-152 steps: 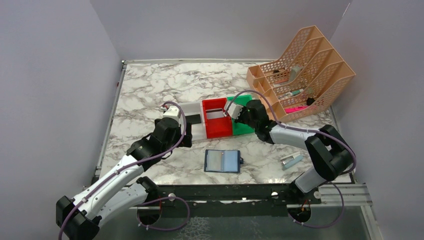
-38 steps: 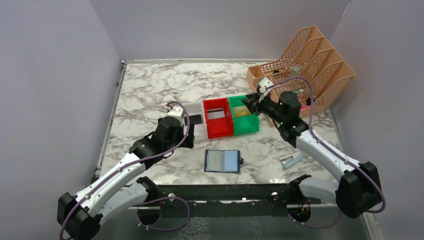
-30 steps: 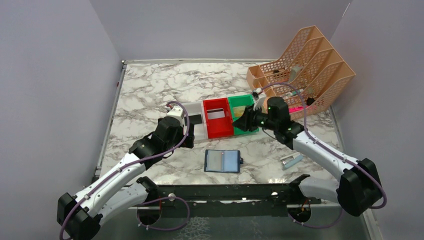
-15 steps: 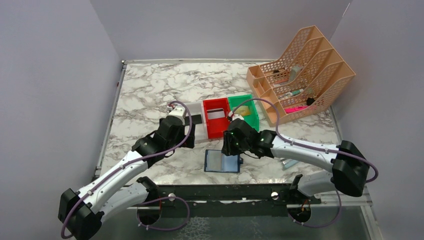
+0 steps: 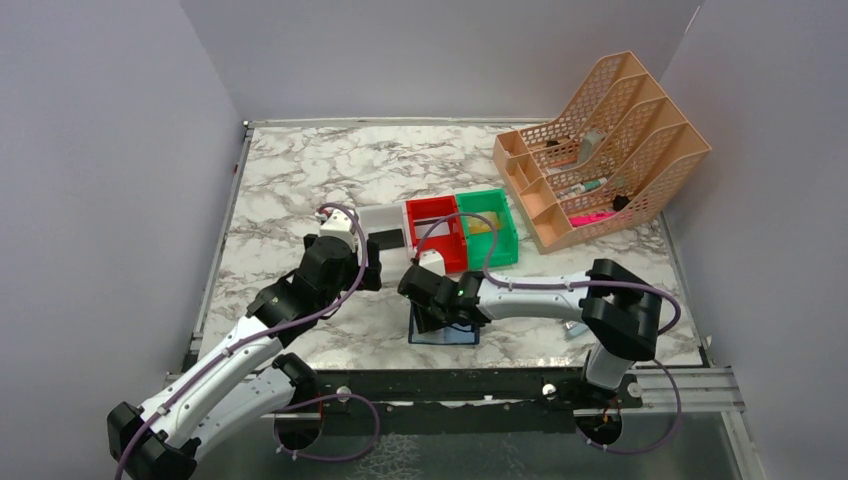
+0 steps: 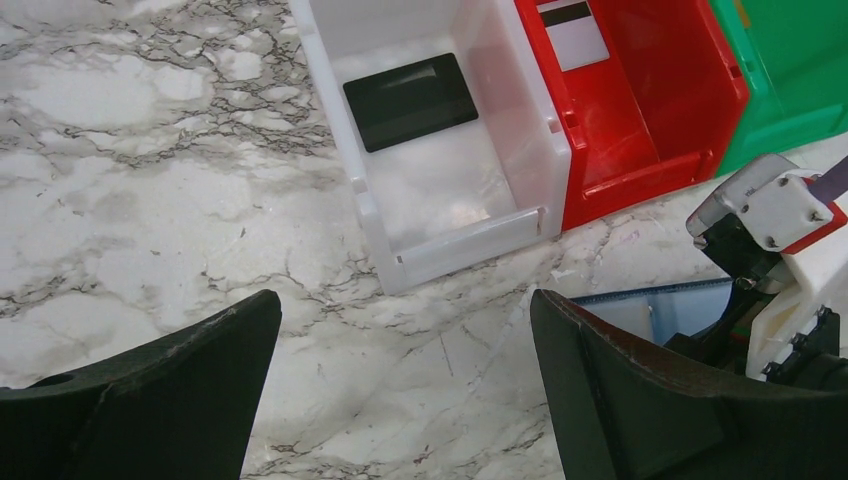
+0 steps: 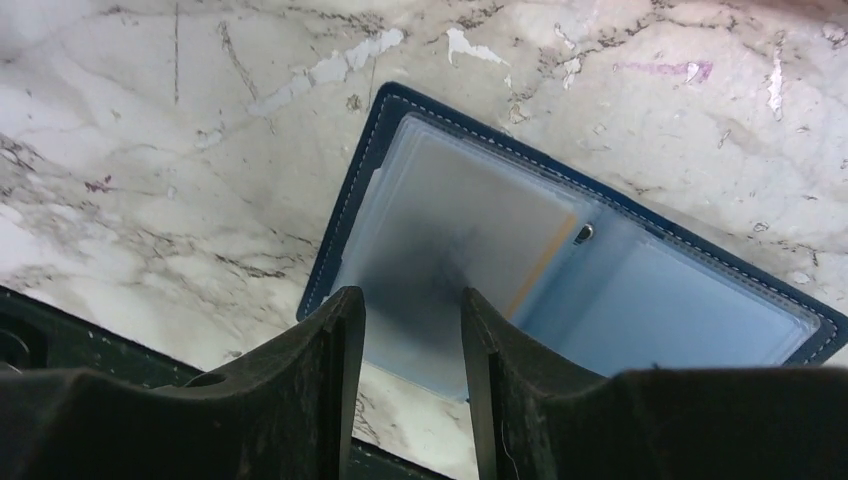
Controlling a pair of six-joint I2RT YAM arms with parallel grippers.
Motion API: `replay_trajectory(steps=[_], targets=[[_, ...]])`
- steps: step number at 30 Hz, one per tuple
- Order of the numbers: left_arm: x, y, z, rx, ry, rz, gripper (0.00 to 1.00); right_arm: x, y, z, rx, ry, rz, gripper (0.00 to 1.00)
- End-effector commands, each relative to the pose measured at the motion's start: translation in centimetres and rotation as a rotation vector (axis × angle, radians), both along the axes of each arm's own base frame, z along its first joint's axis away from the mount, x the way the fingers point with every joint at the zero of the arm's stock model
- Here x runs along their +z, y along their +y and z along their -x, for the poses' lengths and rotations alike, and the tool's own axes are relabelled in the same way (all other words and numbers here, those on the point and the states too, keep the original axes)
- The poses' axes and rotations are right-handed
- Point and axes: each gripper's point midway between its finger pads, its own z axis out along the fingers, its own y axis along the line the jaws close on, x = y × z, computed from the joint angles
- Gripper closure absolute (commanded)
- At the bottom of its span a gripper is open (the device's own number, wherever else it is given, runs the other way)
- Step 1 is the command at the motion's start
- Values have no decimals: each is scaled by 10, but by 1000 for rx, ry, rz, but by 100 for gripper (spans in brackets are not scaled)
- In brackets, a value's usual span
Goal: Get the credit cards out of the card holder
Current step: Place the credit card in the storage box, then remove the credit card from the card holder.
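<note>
Marble tabletop [image 6: 150,150]: white bin [image 6: 455,250] holds black card [image 6: 410,100], red bin [image 6: 640,185] striped card [image 6: 572,30].

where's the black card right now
In the left wrist view the black card lies inside the white bin, leftmost of three, beside the red bin.

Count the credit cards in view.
3: black card in white bin, striped whitish card in red bin, gold card in green bin. Others may hide in the card holder.
</note>
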Motion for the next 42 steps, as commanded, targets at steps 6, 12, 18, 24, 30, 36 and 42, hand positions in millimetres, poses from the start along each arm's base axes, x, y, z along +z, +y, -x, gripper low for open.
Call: replay_trajectory(steps=[6, 12, 18, 24, 30, 36, 42], targets=[[3, 8, -6, 56, -32, 1, 1, -20, -17, -9, -86, -31, 143, 51], [2, 9, -6, 59, -31, 0, 1, -43, -29, -2, -114, 5, 184, 54], [1, 9, -6, 61, -28, 1, 1, -51, -34, 3, -117, 19, 183, 77], [-1, 8, -6, 59, -22, -1, 1, -45, -33, -1, -109, -3, 176, 94], [-3, 6, -6, 49, -11, -2, 1, -28, -19, -6, -68, -33, 107, 99], [-8, 2, -5, 35, 9, -1, 1, -5, 0, -4, 4, -56, -21, 99], [-11, -5, -4, 43, 38, 47, 1, 11, -1, -4, 15, -77, -61, 99]])
